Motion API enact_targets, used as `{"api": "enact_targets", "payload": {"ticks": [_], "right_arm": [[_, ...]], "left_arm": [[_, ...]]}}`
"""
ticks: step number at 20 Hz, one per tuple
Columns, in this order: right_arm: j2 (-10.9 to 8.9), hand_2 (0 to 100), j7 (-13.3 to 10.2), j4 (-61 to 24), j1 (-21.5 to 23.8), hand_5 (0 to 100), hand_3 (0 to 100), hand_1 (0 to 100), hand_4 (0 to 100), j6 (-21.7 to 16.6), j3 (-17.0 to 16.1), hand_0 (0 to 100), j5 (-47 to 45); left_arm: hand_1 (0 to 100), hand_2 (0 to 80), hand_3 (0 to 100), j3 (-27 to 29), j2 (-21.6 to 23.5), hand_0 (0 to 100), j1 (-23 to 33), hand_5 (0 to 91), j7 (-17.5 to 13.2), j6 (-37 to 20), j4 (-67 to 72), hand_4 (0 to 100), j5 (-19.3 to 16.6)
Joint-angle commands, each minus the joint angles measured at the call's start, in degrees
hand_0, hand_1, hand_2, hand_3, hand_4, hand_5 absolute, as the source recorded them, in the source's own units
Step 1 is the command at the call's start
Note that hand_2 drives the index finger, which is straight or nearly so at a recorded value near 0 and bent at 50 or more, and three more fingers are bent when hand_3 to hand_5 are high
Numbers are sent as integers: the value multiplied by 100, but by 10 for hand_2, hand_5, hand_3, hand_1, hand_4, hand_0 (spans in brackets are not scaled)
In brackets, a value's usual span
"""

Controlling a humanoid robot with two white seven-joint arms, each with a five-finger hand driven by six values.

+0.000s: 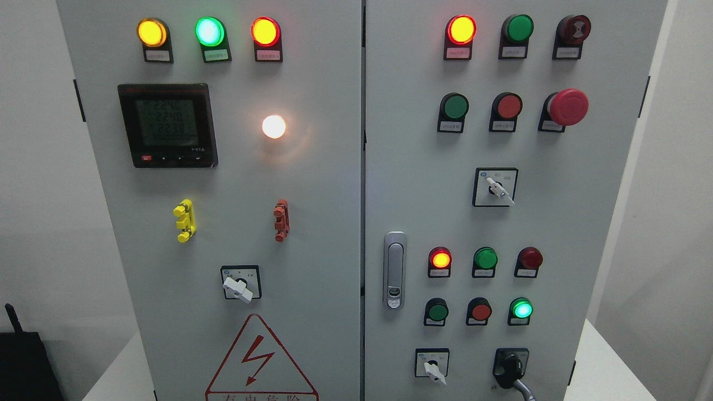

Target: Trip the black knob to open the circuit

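Note:
A grey two-door electrical cabinet (312, 223) fills the head view. The black knob (509, 368) sits at the lower right of the right door, its handle pointing down and to the right, with a grey cable below it. Beside it on the left is a white-handled selector switch (432, 367). Two more white-handled selectors sit higher up, one on the right door (497, 188) and one on the left door (240, 285). Neither of my hands nor arms shows in the view.
Several lamps are lit: yellow, green and red at the top left, a white lamp (274, 126), a red one (461, 29) at top right. A red mushroom stop button (567, 106), a digital meter (167, 125) and a door handle (394, 270) stand out.

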Motion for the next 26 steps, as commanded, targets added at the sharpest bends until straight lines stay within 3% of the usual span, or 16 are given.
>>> {"api": "enact_targets", "payload": {"ticks": [1,20,23,24,26], "right_arm": [[-168,0,-19,60,7,1000,1000,0,1000,12,-90,0,-3],[-229,0,-98,-151,243,978,1000,0,1000,-58,-90,0,-91],[-220,0,-89,-256,410,879,1000,0,930,-243,-38,0,-91],[-220,0,-89,-283,472,802,966,0,853,-261,-29,0,-91],[-220,0,-89,-344,577,684,778,0,702,-305,-20,0,-91]], "left_arm": [[389,0,0,0,0,120,0,0,3,26,0,0,-132],[389,0,0,0,0,120,0,0,3,26,0,0,-132],[389,0,0,0,0,120,0,0,3,17,0,0,-132],[389,0,0,0,0,120,0,0,3,17,0,0,-132],[389,0,0,0,0,120,0,0,3,17,0,0,-132]]}}
